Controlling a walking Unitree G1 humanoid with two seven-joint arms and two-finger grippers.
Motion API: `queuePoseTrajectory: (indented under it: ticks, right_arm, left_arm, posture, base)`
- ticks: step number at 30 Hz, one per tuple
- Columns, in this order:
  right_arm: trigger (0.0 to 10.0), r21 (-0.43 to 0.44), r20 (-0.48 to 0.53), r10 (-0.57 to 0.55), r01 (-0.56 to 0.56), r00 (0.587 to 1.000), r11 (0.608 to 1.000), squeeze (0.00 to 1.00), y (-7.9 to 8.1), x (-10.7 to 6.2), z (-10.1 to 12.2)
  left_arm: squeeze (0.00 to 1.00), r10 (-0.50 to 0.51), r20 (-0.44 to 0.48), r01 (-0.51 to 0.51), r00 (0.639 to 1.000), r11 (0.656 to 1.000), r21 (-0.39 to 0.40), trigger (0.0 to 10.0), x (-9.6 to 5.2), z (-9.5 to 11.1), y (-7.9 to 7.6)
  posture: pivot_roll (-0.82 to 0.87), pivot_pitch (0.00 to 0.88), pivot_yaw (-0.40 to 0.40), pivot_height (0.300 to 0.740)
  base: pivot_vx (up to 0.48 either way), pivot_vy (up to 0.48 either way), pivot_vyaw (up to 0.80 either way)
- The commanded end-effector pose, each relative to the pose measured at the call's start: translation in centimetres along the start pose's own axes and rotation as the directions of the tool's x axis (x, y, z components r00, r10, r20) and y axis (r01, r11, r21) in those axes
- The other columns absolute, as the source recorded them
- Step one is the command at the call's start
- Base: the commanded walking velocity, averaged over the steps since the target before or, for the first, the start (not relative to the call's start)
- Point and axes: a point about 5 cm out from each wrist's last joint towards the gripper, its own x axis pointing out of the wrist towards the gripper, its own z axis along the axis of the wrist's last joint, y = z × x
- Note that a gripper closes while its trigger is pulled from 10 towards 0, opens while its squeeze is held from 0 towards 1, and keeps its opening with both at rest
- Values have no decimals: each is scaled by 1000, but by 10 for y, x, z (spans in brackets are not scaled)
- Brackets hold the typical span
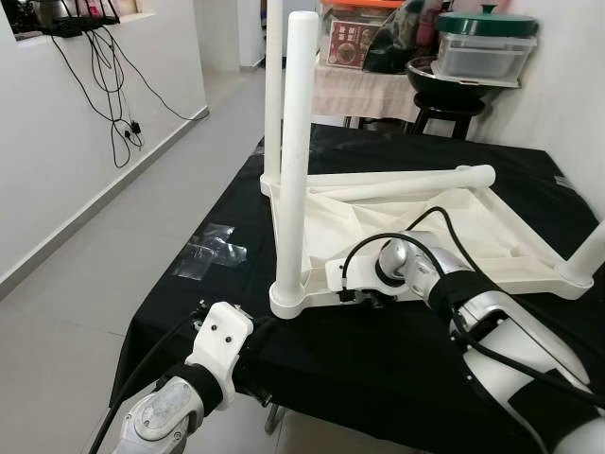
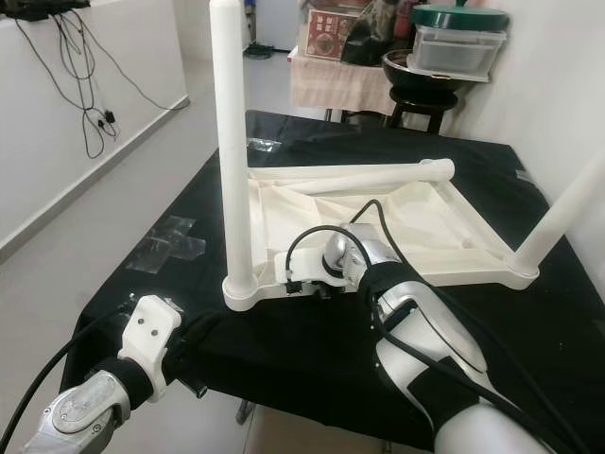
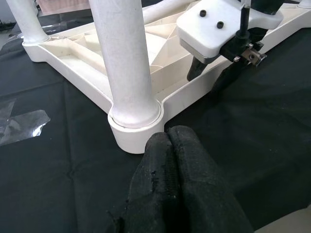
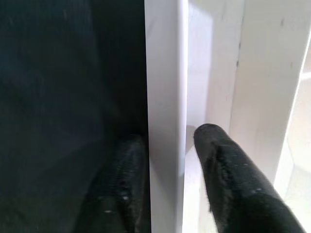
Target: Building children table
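Observation:
A white children's table [image 1: 397, 227] lies upside down on a black cloth [image 1: 359, 369]. Two legs stand upright at its left corners, the near one [image 1: 294, 161] and the far one [image 1: 273, 85]. A third leg [image 1: 590, 252] tilts at the near right corner, and a loose leg [image 1: 406, 180] lies across the far side. My right gripper [image 4: 167, 135] is at the table's front rim [image 4: 167, 73], with one finger on each side of it, not yet closed on it. My left gripper [image 3: 167, 136] is shut with nothing in it, and sits low on the cloth just in front of the near left corner [image 3: 138, 131].
The cloth-covered surface ends close to me and at its left side, with bare floor [image 1: 95, 284] beyond. Clear plastic wrap [image 1: 213, 251] lies on the cloth. Cables [image 1: 113, 104] hang on the left wall. A stool with a pot and boxes [image 1: 473, 57] stands behind.

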Motion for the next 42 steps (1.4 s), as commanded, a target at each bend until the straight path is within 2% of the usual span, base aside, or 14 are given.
queuePoseTrajectory:
  ticks: [1,9,13,18,21,25,28,31,32,33,34,35,36,42]
  right_arm:
    - [0,10,42,0,-1,999,1000,0,-3,-1,8]
    - [0,53,170,9,-18,985,998,0,-8,-5,28]
    - [0,142,342,-25,-25,939,990,0,-17,-12,56]
    - [0,208,425,-82,-9,902,978,0,-23,-16,73]
    - [0,351,505,-226,40,833,935,0,-30,-16,101]
    - [0,447,493,-361,126,791,885,0,-33,-14,115]
    - [0,557,428,-528,245,733,793,0,-41,-16,123]
    - [0,604,377,-610,314,697,732,0,-46,-20,124]
    - [1608,623,354,-640,339,682,705,0,-48,-22,124]
    - [1608,623,354,-640,339,682,705,0,-48,-22,124]
    - [8549,642,326,-668,362,669,676,0,-51,-23,123]
    - [8549,656,305,-687,378,660,654,0,-52,-24,122]
    - [10000,650,268,-710,421,651,632,0,-54,-25,121]
    - [10000,662,235,-753,466,615,587,0,-55,-27,125]
  left_arm:
    - [0,-5,-15,5,1000,1000,6,10000,0,-2,-1]
    - [0,-6,-16,7,1000,1000,11,10000,1,-2,-2]
    - [0,-8,-18,9,1000,1000,17,10000,1,-2,-2]
    - [0,-10,-19,10,1000,1000,21,10000,1,-2,-2]
    - [0,-10,-20,10,1000,1000,26,10000,1,-2,-2]
    - [0,-10,-21,11,1000,1000,28,10000,1,-2,-2]
    - [0,-11,-23,12,1000,999,32,10000,2,-2,-2]
    - [0,-11,-23,11,1000,999,35,10000,2,-2,-2]
    - [0,-10,-23,11,1000,999,36,10000,2,-2,-2]
    - [0,-10,-23,11,1000,999,36,10000,2,-2,-2]
    - [0,-9,-23,10,1000,999,36,10000,2,-2,-2]
    - [0,-8,-23,9,1000,999,36,10000,2,-2,-2]
    - [0,-8,-23,9,1000,999,37,10000,1,-1,-2]
    - [0,-8,-22,9,1000,999,37,10000,1,-1,-2]
  posture:
    - [66,4,-70,740]
    - [69,0,-72,740]
    - [69,0,-72,740]
    - [69,0,-72,740]
    - [74,0,-69,740]
    - [74,0,-67,740]
    - [81,0,-68,740]
    - [84,0,-70,740]
    - [84,0,-70,740]
    - [84,0,-70,740]
    - [87,0,-71,740]
    - [87,0,-71,740]
    - [86,0,-72,740]
    - [81,1,-72,740]
  base:
    - [0,0,0]
    - [0,0,0]
    - [0,0,0]
    - [0,0,0]
    - [0,0,0]
    - [0,0,0]
    - [0,0,0]
    - [0,0,0]
    - [0,0,0]
    - [0,0,0]
    - [0,0,0]
    - [0,0,0]
    - [0,0,0]
    - [0,0,0]
